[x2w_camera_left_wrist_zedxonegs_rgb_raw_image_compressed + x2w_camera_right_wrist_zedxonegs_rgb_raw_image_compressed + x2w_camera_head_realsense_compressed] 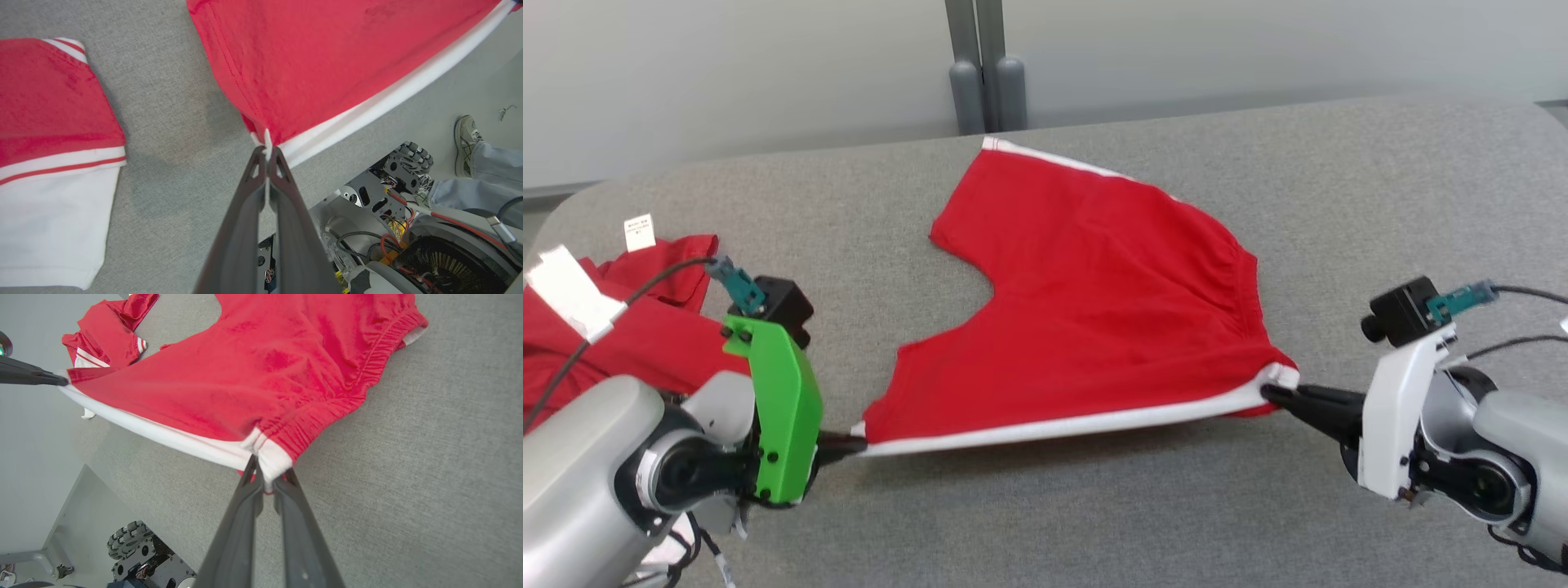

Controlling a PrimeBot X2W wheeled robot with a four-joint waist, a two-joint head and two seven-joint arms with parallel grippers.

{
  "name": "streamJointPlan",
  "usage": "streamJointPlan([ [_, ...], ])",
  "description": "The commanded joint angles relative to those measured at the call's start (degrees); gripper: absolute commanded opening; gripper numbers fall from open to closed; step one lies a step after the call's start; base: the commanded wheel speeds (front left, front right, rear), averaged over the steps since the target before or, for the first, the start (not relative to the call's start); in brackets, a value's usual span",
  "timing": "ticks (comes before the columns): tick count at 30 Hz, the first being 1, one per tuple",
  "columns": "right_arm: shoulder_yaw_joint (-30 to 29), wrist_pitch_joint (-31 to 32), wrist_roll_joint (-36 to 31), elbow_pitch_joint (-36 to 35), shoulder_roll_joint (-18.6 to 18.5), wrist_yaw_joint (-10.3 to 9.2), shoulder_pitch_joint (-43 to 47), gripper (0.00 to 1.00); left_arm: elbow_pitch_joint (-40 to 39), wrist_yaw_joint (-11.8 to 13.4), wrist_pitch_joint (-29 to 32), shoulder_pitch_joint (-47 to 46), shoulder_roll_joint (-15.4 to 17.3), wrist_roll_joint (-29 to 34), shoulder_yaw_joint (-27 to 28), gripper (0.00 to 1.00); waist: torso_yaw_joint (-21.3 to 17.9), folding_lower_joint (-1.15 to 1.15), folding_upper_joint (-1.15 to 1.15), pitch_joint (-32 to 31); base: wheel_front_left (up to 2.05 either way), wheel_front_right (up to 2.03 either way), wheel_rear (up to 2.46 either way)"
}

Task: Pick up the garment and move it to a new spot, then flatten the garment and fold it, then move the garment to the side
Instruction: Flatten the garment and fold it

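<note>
Red garment [1094, 302] taut between left claw [856, 444] and right claw [1269, 392], each clamped on a white-trimmed corner

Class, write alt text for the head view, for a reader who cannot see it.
Red shorts with a white side stripe lie spread on a grey table, their near edge pulled taut between the left gripper and right gripper, each pinching one end. More red clothing lies at the left.

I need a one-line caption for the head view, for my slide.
Left gripper and right gripper pinch the near corners of red shorts on a grey table.
</note>
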Motion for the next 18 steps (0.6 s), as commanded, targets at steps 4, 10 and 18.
streamJointPlan([
  [4, 0.0, 2.3, 0.9, -3.7, -4.6, -0.10, 4.6, 0.00, -7.6, 4.2, 2.5, 4.6, 4.9, -2.9, -0.3, 0.00, -1.8, 0.01, 0.00, -3.7, 0.00, 0.00, 0.00],
  [10, -0.7, 5.0, 1.1, -8.4, -7.3, -0.10, 5.2, 0.00, -13.8, 7.4, 3.7, 6.4, 8.5, -4.5, 0.2, 0.00, -2.3, 0.01, 0.00, -1.6, 0.00, 0.00, 0.00],
  [18, -4.5, 5.8, 0.5, -9.1, -5.3, -0.09, 1.8, 0.00, -13.0, 7.6, 4.9, 0.5, 8.5, -3.6, 2.7, 0.00, -3.2, 0.01, 0.00, 4.7, 0.00, 0.00, 0.00],
])
